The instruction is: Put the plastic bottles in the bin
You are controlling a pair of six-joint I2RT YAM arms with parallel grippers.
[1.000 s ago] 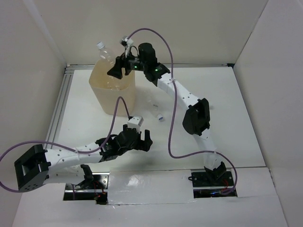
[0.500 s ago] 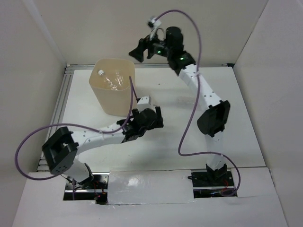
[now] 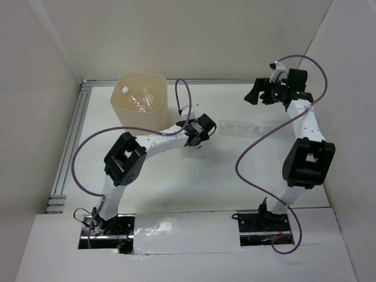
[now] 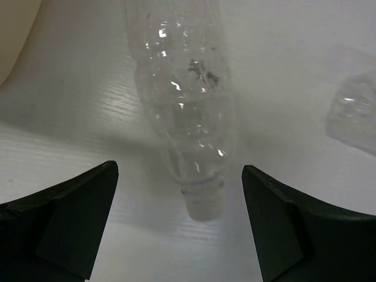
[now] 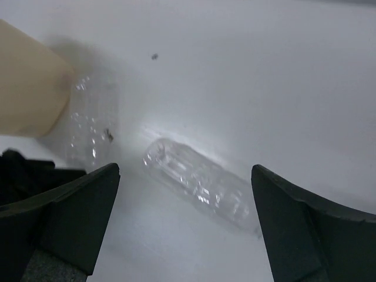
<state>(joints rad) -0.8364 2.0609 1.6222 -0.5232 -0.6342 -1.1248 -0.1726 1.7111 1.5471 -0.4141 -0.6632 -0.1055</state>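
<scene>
Because the left fingers [image 4: 64,217] stand wide apart with nothing between them, the step in hand reads as the approach to a pickup, not a carry. Just beyond them a clear bottle [image 4: 182,111] lies flat on the worktop [image 3: 194,182]. Its neck points back toward the wrist camera and its body runs away from it. The neck end sits roughly centred in the gap, but the fingers look short of the body. Whether that neck carries a cap I cannot tell, as it is blurred and as pale as the surface beneath.

A second bottle [image 3: 238,126] lies on its side to the right, well apart from the first. Farther back on the right, the right fingers [image 5: 305,229] hang above the surface, also spread and empty, looking down on that second bottle. At the far left stands the bin [image 3: 138,117], upright, with bottles [image 3: 136,97] inside, at least two, one showing a white cap.

So the job seems partly done, with two bottles to be seen on the surface in these views. The next move, as I judge it, calls for the left arm to advance along the bottle's length and drop until the fingers flank the ribbed body rather than the narrow neck. It should then close gently, since thin plastic may buckle or squirt out. After that come a lift and a short carry to the left, clearing the bin's rim before release.
</scene>
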